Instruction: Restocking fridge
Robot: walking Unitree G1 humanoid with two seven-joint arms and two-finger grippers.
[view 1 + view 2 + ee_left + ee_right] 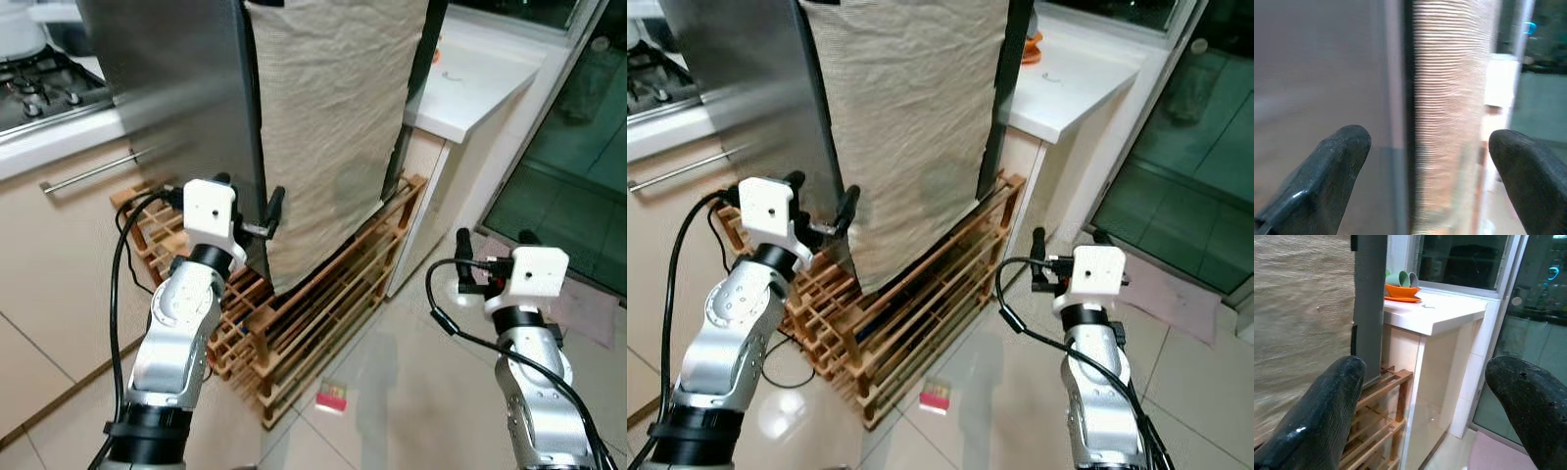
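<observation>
Item: fridge (167,88), steel, standing on a wooden rack (313,323), beige cloth (333,127) draped down its side. Your left gripper (250,217), fingers spread, straddles the fridge's front corner edge. Your right gripper (490,257), also spread, hangs well apart, beside the white counter (470,83).

Two silver arms are seen, each built of rounded, glossy metallic segments joined by black bands. The left arm (176,333) is ringed near its lower end by a wide black collar, and a black cable (120,294) is looped along its outer side up to the wrist. A white box-shaped housing, marked by small dark screw holes, is mounted at each wrist. The right arm (534,392) is likewise trailed by a curling black cable. Each gripper is formed of two long black fingers (1327,171) with rounded, slightly scuffed, glossy tips.
</observation>
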